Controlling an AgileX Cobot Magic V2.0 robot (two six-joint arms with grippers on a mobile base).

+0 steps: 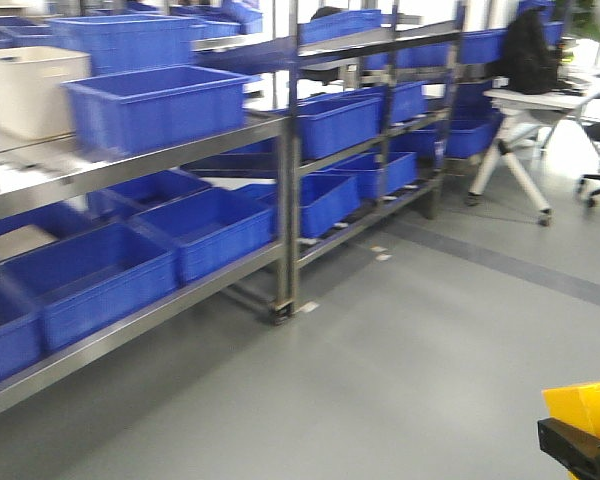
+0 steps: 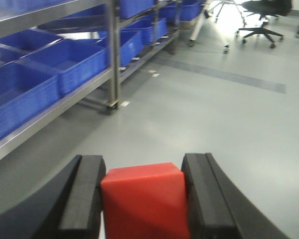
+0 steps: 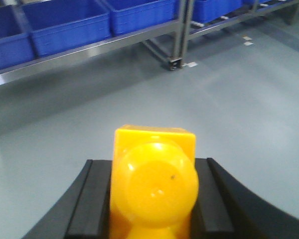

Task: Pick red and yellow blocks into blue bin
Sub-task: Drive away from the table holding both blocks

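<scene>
A plain red cube [image 2: 144,199] is clamped between the black pads of my left gripper [image 2: 143,167], held above the grey floor. My right gripper [image 3: 152,167] is shut on the yellow brick [image 3: 154,174], whose round stud faces the camera. The front view shows this brick [image 1: 580,405] at the bottom right, in the right gripper [image 1: 578,445]. The left gripper is out of that view. A glossy blue bin [image 1: 155,105] with tapering walls and a rolled rim stands on the top shelf at the left, far from both grippers.
Steel shelving racks [image 1: 285,200] run along the left, holding several other blue bins [image 1: 210,230]. Beside the top bin stand a beige tub [image 1: 30,90] and a ribbed blue crate [image 1: 130,40]. A white table [image 1: 540,100] and office chairs [image 2: 261,20] stand far right.
</scene>
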